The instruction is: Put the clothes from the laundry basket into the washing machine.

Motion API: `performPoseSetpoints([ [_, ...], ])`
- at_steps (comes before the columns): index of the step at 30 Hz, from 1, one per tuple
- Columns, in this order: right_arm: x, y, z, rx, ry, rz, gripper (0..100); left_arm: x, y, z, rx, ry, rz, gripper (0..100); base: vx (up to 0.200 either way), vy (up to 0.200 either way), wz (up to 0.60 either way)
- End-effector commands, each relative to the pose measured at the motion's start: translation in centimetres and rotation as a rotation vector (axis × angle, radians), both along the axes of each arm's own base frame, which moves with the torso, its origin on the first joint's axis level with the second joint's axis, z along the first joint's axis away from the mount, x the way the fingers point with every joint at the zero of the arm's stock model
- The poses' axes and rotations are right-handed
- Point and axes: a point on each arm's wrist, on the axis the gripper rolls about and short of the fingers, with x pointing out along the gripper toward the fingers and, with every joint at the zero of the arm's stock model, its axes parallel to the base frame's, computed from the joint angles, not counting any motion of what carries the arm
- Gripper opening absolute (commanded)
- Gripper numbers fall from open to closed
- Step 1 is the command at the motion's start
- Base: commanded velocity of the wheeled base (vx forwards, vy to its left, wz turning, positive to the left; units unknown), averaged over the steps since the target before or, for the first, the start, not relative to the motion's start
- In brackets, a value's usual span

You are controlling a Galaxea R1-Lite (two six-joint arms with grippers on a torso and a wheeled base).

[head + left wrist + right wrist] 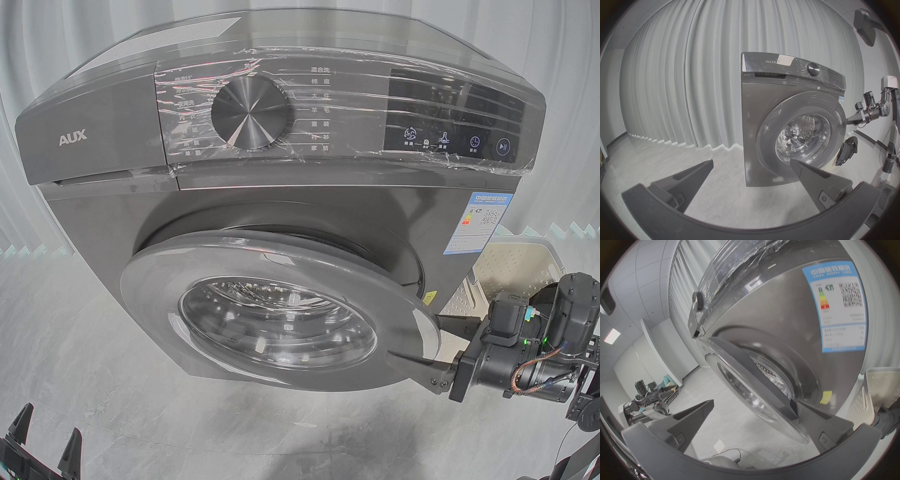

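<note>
The grey washing machine [281, 187] stands in front of me with its round door [162, 275] swung partly open. My right gripper [434, 347] is open at the door's right edge, one finger on each side of the rim; in the right wrist view the door rim [740, 365] runs between the fingers [697, 415]. A cream laundry basket [525, 262] stands to the right of the machine, and dark clothes [889, 421] hang at its edge. My left gripper [50, 425] is low at the near left, open and holding nothing, well away from the machine [793, 125].
Pale floor tiles [94, 350] stretch in front of and to the left of the machine. A grey curtain [678, 93] hangs behind it.
</note>
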Motion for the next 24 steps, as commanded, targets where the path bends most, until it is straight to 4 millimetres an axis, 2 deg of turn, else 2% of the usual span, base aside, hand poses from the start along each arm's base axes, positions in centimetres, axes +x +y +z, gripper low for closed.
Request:
performPoseSetpoints([
  [1,-1.0,-0.2,-0.3,-0.004,0.010,0.025,100,0.0,0.0,-0.4,0.001,-0.003,0.000,100,0.000,0.000,0.00],
  [4,-1.7,-0.7,0.5,0.025,-0.017,0.029,100,0.0,0.0,-0.5,0.001,-0.002,0.000,100,0.000,0.000,0.00],
  [9,-1.3,-0.7,0.7,0.032,-0.025,0.018,100,0.0,0.0,-0.5,0.001,-0.002,-0.001,100,0.000,0.000,0.00],
  [10,-0.4,-0.4,0.8,0.025,-0.025,0.002,100,0.0,0.0,-0.5,0.001,-0.002,-0.001,100,0.000,0.000,0.00],
  [16,0.7,0.4,0.2,0.004,-0.002,-0.001,100,0.0,0.0,-0.5,0.001,-0.002,-0.003,100,-0.200,0.000,0.00],
  [20,0.3,0.4,-0.4,-0.008,0.019,0.010,100,0.0,0.0,-0.5,0.001,-0.002,-0.003,100,0.000,0.000,0.00],
  [24,-1.2,-0.2,-0.3,0.004,0.014,0.037,100,0.0,0.0,-0.4,0.001,-0.003,-0.003,100,0.000,0.000,0.00],
])
